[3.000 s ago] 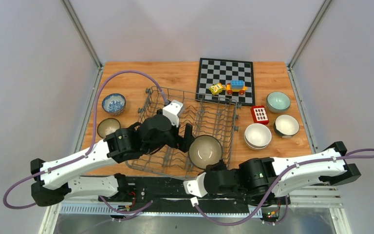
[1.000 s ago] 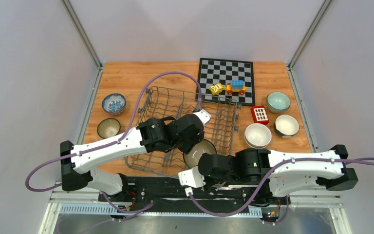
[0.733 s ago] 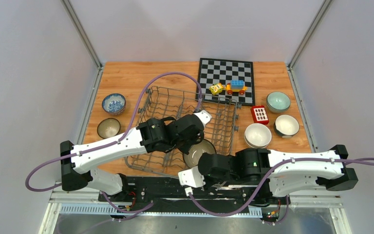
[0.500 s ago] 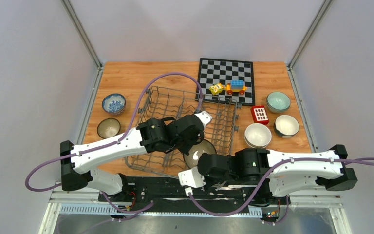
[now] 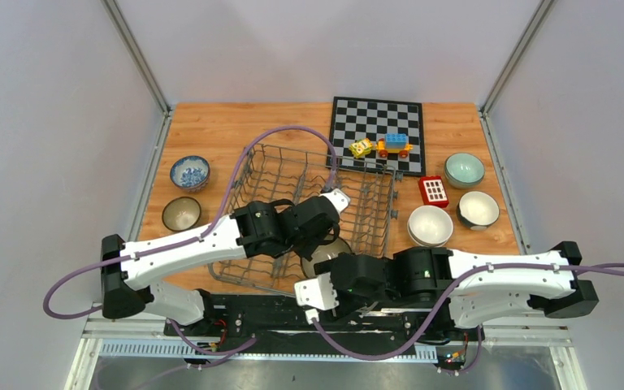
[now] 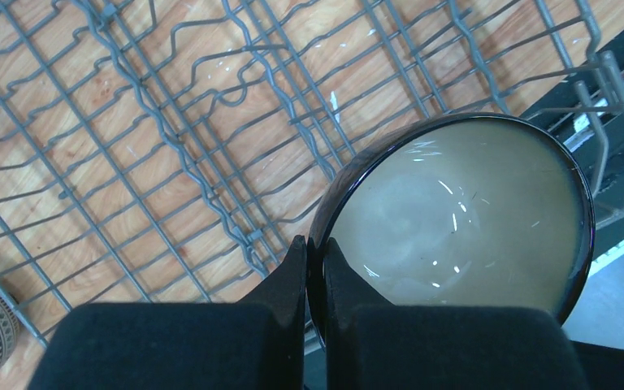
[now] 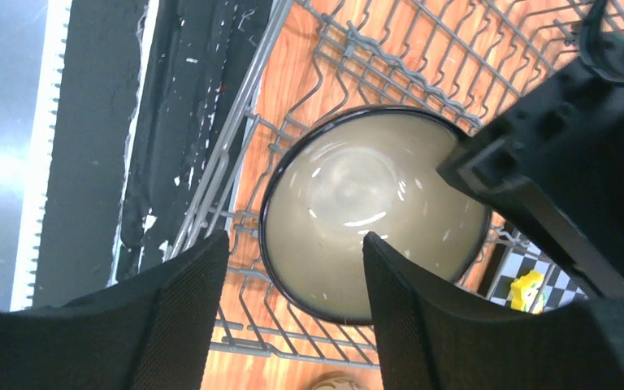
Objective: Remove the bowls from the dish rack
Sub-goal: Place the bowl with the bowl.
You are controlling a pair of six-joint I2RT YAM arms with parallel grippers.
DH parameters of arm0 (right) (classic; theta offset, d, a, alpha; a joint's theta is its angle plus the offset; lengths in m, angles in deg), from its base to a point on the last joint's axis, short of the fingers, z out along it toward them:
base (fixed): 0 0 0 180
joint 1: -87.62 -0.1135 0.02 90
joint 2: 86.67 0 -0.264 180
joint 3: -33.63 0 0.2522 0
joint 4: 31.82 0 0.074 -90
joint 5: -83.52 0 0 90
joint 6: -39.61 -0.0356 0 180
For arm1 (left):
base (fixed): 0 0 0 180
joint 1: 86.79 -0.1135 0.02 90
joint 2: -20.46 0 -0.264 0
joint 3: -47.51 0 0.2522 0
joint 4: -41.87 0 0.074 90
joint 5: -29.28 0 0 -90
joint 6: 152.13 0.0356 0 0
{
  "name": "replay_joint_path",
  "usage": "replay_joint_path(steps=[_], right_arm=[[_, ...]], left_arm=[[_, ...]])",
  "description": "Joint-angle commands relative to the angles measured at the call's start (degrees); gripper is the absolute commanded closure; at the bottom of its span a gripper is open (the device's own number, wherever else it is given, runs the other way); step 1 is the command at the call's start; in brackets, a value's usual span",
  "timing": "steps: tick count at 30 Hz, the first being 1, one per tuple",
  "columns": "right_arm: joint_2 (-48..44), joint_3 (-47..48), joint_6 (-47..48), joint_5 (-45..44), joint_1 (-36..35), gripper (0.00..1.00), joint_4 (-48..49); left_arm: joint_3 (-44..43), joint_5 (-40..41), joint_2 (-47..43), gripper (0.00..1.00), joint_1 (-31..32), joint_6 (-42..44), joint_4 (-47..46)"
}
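**Dish rack, bowls and sundries: contents and count**

**Dish rack** (image 5: pixel 292 158): one, grey wire, at the middle of the desk (image 5: pixel 211 130). Its far right corner is just beside the chessboard (image 5: pixel 374 122).
- Contents: none seen for sure; one dark-rimmed beige bowl (image 6: pixel 455 219) is pinched by the left gripper, at the rack's near edge, with its mouth turned up.
- Whether this bowl rests on the wires cannot be told.

**Grippers**
- Left gripper (image 6: pixel 315 244): jaws narrow, pinched on that bowl's rim. One finger (image 6: pixel 291 272) is outside the wall and the other inside.
- Right gripper (image 7: pixel 292 244): jaws wide and holding nothing. The same bowl shows beyond the gap between its fingers.

**Bowls on the desk, left edge:** two, apart from each other.
- Blue-and-white patterned bowl (image 5: pixel 189 172), the farther one.
- Brown striped bowl (image 5: pixel 181 213), nearer, beside the rack's left side.

**Bowls on the desk, right edge:** three places.
- Celadon bowl (image 5: pixel 464 170), the farthest.
- Dark bowl with white inside (image 5: pixel 478 209), just nearer than the celadon one.
- White-lined bowl (image 5: pixel 430 225), just beside the rack's right side. It looks to sit in a second bowl, so the count of that pile cannot be told for sure.

**Chessboard:** one, at the desk's far edge, right of centre.
- Contents: two toys near its near edge, a yellow block (image 5: pixel 361 148) and a toy truck (image 5: pixel 395 145), side by side.

**Red block** (image 5: pixel 433 190): one, on the desk just off the chessboard's near right corner.
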Motion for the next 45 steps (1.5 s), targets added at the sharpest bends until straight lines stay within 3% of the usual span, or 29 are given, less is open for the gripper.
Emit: replay_joint_path(steps=[1,4,10,13,16,21,25,35,45], right_arm=[[-2.0,2.1,-3.0,-2.1,0.2,0.31,3.5],[-3.9,1.7,-6.6,-5.3,0.2,0.29,7.0],[-6.2,3.3,-15.3,-13.3,1.6,0.2,12.4],[-5.1,6.2,-20.7,-16.6,5.8,0.18,12.2],[-5.0,8.1,-31.2,-14.2,13.8,0.19,13.3],[-2.2,11.0,-51.2,-4.7,30.6,0.34,11.4],[0.7,10.8,-61.7,0.6,36.0,0.42,12.7],[10.9,14.1,-64.3,2.7,36.1,0.42,10.5],[16.7,15.5,-61.8,0.7,35.9,0.55,8.5]], left_arm=[[0.3,2.4,-1.9,1.0,-0.6,-2.4,-3.4],[1.9,1.1,-4.2,1.0,-4.1,-4.2,-5.7],[7.3,-3.3,-11.6,1.0,-18.1,-7.8,-10.3],[8.3,-2.8,-14.5,1.0,-22.6,-8.9,-10.3],[9.1,-0.3,-16.3,1.0,-24.3,-11.3,-10.2],[10.2,2.0,-16.7,1.0,-24.4,-19.0,-10.4],[9.9,2.0,-16.1,1.0,-24.4,-24.4,-10.5],[6.9,3.2,-12.5,1.0,-24.4,-30.6,-6.1],[7.2,4.8,-13.2,1.0,-24.4,-31.1,-5.8]])
